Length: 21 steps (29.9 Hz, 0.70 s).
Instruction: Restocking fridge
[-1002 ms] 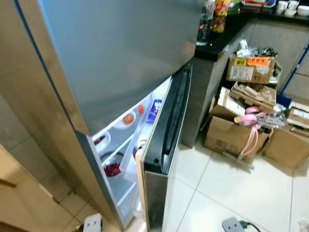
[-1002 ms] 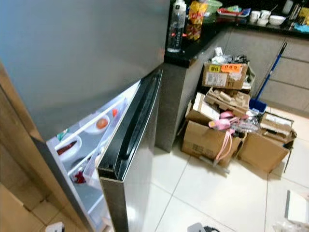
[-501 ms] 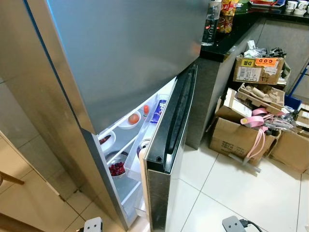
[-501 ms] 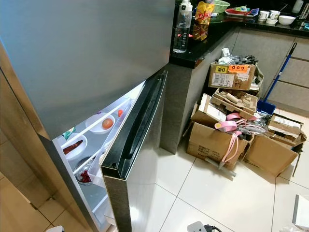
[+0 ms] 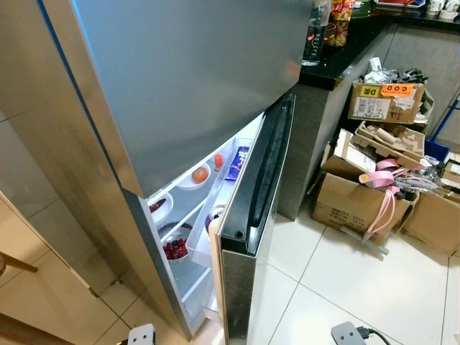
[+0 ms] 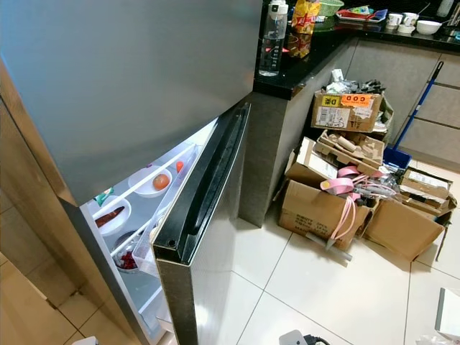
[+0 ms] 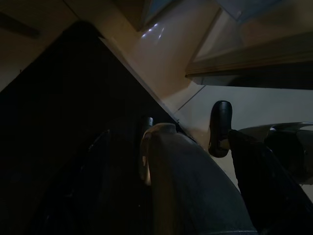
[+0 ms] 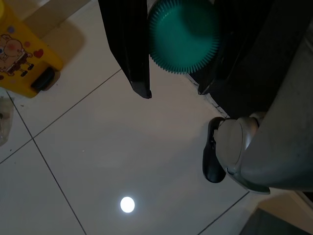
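Fridge door (image 5: pixel 251 215) ajar, shelves lit. Right gripper (image 8: pixel 173 90) hangs low, fingers clamping green-capped item (image 8: pixel 183 34); left gripper state unclear. Risk: narrow door gap blocks loading.

Fingers: two long black fingers (image 8: pixel 131 54) on the right gripper (image 8: pixel 171 90).
Leg: silver-grey rounded shell (image 8: pixel 274 156).
Foot: glossy black, rounded toe (image 8: pixel 213 166).

Fridge door (image 5: pixel 255 215) same gap as 1 s ago; view just shifted.
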Tool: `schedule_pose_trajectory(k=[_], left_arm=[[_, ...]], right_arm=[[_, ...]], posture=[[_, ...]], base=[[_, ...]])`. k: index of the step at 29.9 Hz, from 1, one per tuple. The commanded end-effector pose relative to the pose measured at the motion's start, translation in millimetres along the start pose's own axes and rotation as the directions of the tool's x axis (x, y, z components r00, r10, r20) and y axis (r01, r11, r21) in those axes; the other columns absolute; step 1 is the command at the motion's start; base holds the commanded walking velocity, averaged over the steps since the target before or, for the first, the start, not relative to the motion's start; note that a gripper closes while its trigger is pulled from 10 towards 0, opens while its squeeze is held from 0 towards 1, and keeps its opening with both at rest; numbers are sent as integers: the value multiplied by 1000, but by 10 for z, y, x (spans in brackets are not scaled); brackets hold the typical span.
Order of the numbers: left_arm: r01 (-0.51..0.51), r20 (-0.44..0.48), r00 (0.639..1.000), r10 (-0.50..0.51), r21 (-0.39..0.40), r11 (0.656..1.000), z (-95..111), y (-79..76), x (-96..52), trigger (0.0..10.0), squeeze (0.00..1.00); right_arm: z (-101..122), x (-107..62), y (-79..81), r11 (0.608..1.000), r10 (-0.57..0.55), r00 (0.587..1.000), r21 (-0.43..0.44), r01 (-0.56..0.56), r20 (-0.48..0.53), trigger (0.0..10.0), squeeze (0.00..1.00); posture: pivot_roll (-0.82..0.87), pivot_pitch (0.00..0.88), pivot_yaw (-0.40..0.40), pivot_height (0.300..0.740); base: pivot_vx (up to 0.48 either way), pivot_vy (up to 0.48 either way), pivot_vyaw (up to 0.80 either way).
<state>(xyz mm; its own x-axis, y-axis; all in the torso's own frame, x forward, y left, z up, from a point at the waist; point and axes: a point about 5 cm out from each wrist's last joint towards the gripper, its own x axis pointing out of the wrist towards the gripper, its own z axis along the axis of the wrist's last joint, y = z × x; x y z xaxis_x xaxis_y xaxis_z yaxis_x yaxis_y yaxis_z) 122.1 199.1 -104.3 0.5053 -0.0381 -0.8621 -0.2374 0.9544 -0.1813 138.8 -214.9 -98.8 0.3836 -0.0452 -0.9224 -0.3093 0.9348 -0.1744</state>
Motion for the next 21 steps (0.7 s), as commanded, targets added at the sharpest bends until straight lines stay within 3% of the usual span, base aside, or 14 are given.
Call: schedule_pose_trajectory(k=[1,21], left_arm=[[3,-24,1000,-3,9,1000,-69,-26,-4,10000,0],[0,-27,1000,0,12,1000,-78,-29,-5,10000,0]], right_arm=[[-20,-5,-27,1000,-10,1000,-12,10,-2,10000,0],[-49,-15,-78,999,-18,1000,-30,18,-10,10000,0]], posture=[[-50,0,-10,740],[-47,0,-20,740]], base=[[-270,0,0],[-412,0,0]])
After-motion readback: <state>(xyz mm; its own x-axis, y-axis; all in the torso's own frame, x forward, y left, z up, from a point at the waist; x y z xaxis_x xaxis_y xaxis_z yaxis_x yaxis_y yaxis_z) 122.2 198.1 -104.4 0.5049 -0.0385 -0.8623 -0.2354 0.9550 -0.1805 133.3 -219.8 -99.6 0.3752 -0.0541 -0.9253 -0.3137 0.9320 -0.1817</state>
